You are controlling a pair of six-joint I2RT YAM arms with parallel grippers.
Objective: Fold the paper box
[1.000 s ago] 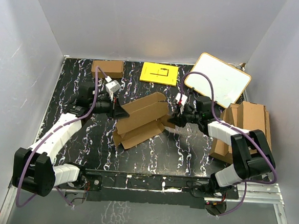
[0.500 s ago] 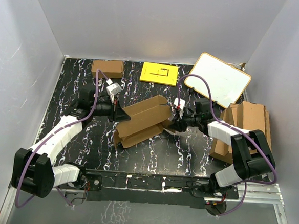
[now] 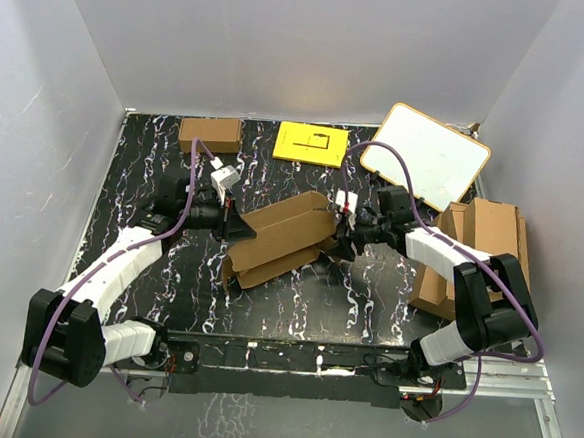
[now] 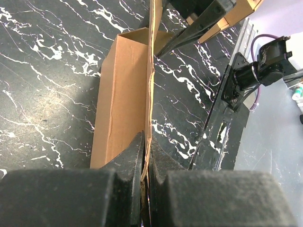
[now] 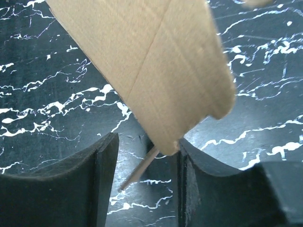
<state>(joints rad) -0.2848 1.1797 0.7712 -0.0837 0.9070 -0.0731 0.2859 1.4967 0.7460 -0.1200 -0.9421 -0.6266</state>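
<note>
Cardboard is being let go on the right: the right gripper (image 3: 343,235), shut a second ago, is now seen with its fingers (image 5: 106,161) drawn apart and a rounded flap lying loose between them. The left gripper (image 4: 144,163) is kept clamped on the thin upper edge of a side wall. Between the two, the oblong, thin-walled brown paper box (image 3: 280,240) lies at the middle of the table. Its open trough is still tilted almost as it was before. The walls are judged to be still apart, with the end flaps not yet tucked. A black, white-veined marble-pattern tabletop (image 3: 296,305) is spread beneath. Farther off are set a stack of brown cardboard sheets (image 3: 481,237), a small brown carton (image 3: 210,133), a yellow sheet (image 3: 311,143) and a white board (image 3: 425,155). Pale grey walls (image 3: 304,49) enclose everything.
</note>
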